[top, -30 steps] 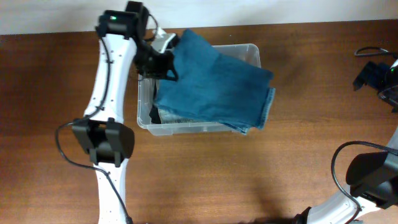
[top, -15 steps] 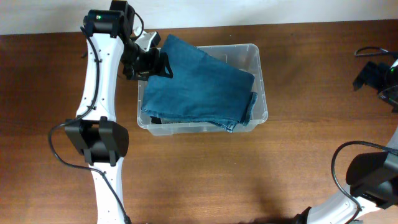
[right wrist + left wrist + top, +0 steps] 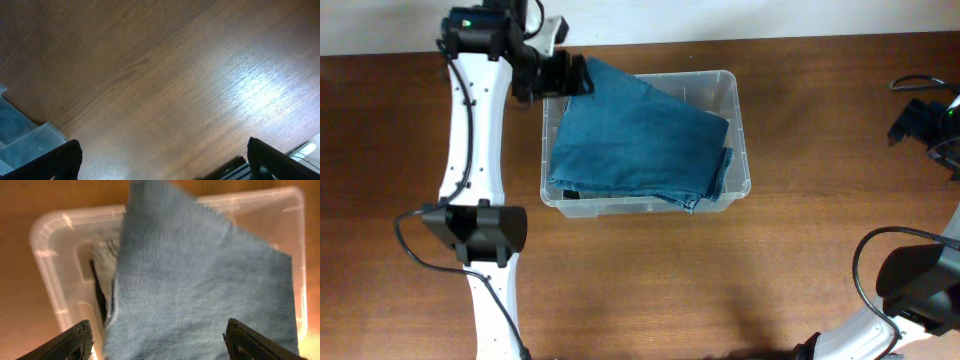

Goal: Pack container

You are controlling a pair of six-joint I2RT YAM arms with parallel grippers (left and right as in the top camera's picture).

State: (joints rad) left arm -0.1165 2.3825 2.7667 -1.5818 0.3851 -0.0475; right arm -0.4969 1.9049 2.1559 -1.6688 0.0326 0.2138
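The clear plastic container [image 3: 741, 120] stands at the table's middle back. A folded blue denim garment [image 3: 640, 140] lies across its top, one corner sticking over the back left rim. Something dark [image 3: 569, 190] shows beneath it at the front left. My left gripper [image 3: 570, 75] hovers open at that back left corner. In the left wrist view the denim [image 3: 200, 275] fills the space under my left gripper [image 3: 160, 347], whose fingertips [image 3: 75, 342] stand wide apart and hold nothing. My right gripper [image 3: 170, 162] is open over bare wood, far right in the overhead view [image 3: 920, 120].
A black cable [image 3: 910, 82] lies at the table's far right edge. A clear plastic corner [image 3: 20, 142] shows at the left of the right wrist view, and a striped object [image 3: 235, 170] at its bottom edge. The left arm's base [image 3: 475, 232] sits left of the container.
My left gripper has opened, let go of the denim and drawn back toward the rear left. The denim has dropped and settled into the container. The right arm has not moved.
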